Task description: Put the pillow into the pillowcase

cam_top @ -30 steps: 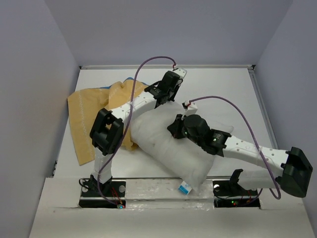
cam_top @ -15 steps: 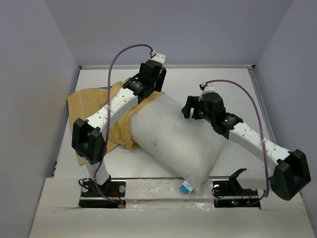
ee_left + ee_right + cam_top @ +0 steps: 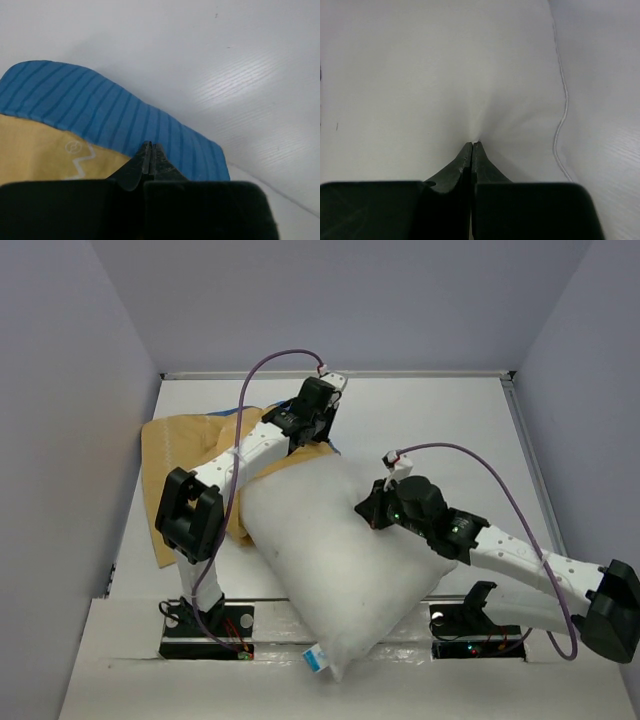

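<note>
Since 1 second ago the pillow (image 3: 335, 560) has slid toward the table's (image 3: 440, 410) near edge, 1 corner overhanging. On the pillow's right side the right gripper (image 3: 472, 146) pinches its fabric, while the left gripper (image 3: 151, 150), jaws together, meets the pillowcase (image 3: 100, 115) by the blue hem. Advice: lift the mouth open before pushing.

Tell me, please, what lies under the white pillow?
The mustard-yellow pillowcase runs under the left edge of the pillow; the white table shows beyond its far and right sides. How far the pillowcase reaches underneath is covered.
</note>
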Controlling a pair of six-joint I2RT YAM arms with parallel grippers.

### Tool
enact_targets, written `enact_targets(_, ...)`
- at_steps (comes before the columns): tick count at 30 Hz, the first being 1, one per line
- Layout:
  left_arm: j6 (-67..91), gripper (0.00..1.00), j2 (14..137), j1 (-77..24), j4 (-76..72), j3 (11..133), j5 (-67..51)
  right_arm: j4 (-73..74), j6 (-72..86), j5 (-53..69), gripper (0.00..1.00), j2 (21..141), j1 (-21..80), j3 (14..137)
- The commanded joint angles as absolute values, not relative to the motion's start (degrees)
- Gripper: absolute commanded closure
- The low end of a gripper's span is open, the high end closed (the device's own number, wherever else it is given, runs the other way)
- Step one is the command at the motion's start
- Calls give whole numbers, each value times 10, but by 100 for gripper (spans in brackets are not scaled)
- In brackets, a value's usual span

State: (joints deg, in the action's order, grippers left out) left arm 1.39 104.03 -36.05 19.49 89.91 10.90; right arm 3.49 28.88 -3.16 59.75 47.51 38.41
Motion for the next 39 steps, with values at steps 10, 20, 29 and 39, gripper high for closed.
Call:
enact_targets(10,-34,30,861,-363,187,814,-42,36,340,-241,75,636,594,436)
enact_targets(20,-41,23,828,-365,189,754,-9,26,318,-192,75,628,594,442)
enact_targets(29,-54,32,873,-368,176,765,16,14,320,-171,76,628,594,428)
enact_targets(39,-51,100,878,-370,158,762,24,19,287,-187,58,611,594,433)
